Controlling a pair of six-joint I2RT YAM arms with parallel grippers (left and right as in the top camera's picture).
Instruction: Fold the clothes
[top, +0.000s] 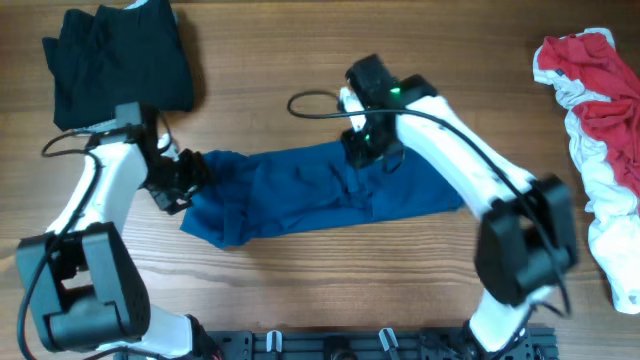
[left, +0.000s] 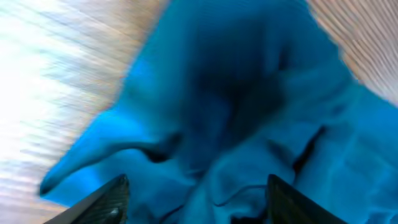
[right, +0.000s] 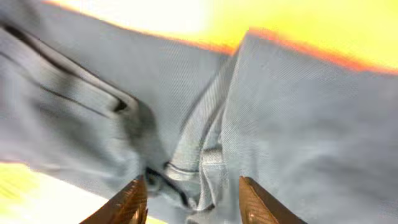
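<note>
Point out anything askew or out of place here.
The blue shirt in the middle lies bunched in a rumpled, slanted band, not flat. The red-and-white garment at the far right sits heaped and crumpled.

Robotics lab, wooden table (top: 260, 40), two robot arms (top: 470, 160)

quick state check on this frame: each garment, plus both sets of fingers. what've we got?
blue shirt: lying down, gathered into a long rumpled band, not neatly folded
black garment: loose pile, far left corner
red-and-white garment: crumpled heap, right edge
left fingers: open, over the shirt's left end
right fingers: open, over the shirt's far edge
</note>
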